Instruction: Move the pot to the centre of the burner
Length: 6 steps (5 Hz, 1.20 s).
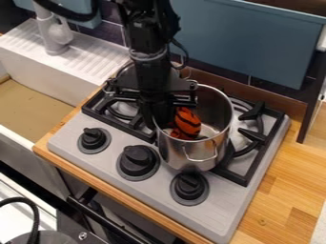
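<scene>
In front of the claw, toward the camera, lie the three black knobs along the stove's front and the wooden edge of the desk. Behind the knobs, just below and to the view's right of the claw, is the steel pot, its wire handle facing the camera and an orange, black-striped toy inside. The claw is at the pot's left rim; I cannot tell whether it is clamped on that wall or loose. Further to the right of the claw, past the pot, part of the right-hand burner shows under its grate; the pot looks off its centre, to the left. So I judge the step in hand to be gripping the wall or starting to shift the pot. Next calls for a sure hold, then a level move to the right and slightly back, keeping the base clear of the grate bars, then release.
</scene>
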### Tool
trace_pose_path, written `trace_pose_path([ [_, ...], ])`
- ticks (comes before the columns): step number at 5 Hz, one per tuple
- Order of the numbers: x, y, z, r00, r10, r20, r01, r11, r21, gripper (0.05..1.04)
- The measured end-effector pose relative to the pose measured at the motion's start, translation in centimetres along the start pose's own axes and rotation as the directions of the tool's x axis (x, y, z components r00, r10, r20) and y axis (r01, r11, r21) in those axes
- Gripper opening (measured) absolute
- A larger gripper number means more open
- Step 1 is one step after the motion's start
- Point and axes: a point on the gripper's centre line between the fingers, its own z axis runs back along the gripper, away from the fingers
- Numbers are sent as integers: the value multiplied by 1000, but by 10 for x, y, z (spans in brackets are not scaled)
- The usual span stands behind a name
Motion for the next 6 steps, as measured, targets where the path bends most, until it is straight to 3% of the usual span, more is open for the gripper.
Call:
trace_pose_path([
  [1,0,3,-1,1000,-2,7,2,1000,15,69],
  [2,1,5,-1,1000,2,12,-2,999,32,209],
  [3,-1,8,0,1000,17,-9,-16,999,39,451],
  [5,10,6,9,998,70,-6,-69,997,31,991],
  [6,17,4,11,995,98,-9,-97,995,27,999],
])
